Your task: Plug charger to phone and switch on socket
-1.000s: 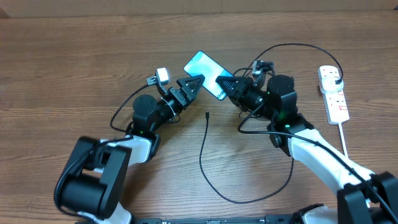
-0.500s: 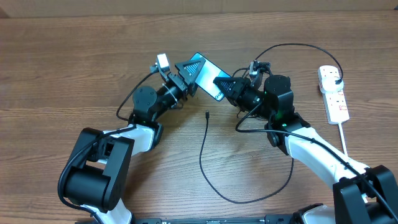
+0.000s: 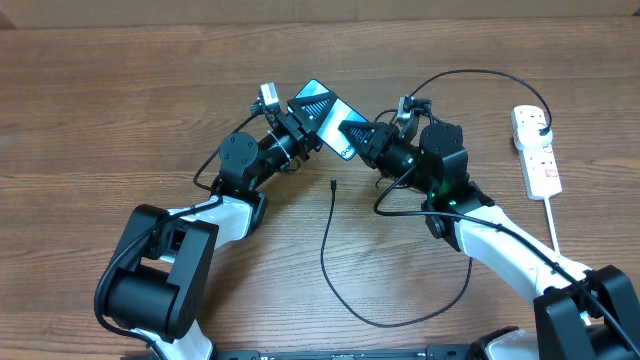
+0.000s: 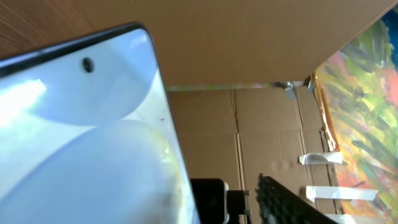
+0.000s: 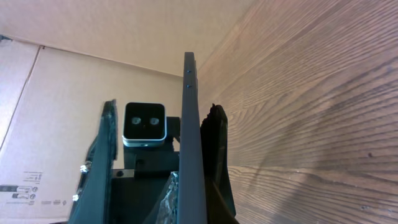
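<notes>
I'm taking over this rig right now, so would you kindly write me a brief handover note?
Left gripper: at the phone's far end; whether it grips is unclear.
Right gripper: its fingers are shut on the phone's near end.
Charger: loose on the table, connector tip free and below the phone; the cable runs to the socket.
Done: phone reached by both arms.
Left: pick up the tip, plug it in, switch on the socket.

2 black-jointed arms with white links, black pincers.
</notes>
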`<move>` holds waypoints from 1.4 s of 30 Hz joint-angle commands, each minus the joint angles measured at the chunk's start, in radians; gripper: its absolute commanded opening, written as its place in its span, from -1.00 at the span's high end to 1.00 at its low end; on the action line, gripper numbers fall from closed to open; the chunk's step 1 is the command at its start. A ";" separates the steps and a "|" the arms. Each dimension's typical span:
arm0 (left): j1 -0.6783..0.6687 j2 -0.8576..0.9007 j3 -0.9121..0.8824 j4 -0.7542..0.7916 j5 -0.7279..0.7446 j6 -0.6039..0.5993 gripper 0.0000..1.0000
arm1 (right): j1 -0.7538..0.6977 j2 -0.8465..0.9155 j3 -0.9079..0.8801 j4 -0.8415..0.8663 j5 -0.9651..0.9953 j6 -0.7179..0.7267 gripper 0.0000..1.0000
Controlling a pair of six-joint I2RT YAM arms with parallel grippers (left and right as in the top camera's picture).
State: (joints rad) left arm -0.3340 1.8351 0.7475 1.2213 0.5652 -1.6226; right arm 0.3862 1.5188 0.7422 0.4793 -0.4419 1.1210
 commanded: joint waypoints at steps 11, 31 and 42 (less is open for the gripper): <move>-0.007 0.009 0.022 0.034 0.009 -0.066 0.46 | 0.002 -0.002 0.026 0.017 0.108 0.064 0.92; 0.098 0.009 0.022 -0.005 0.055 -0.121 0.91 | -0.096 -0.072 0.026 0.006 -0.146 -0.085 -0.99; 0.330 0.009 0.097 -0.344 0.466 -0.053 0.91 | -0.071 -0.250 0.026 -0.468 0.074 -0.483 -0.99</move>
State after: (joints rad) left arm -0.0093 1.8488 0.7773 0.8974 0.8566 -1.7329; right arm 0.2554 1.2739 0.7586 0.0658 -0.4976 0.7998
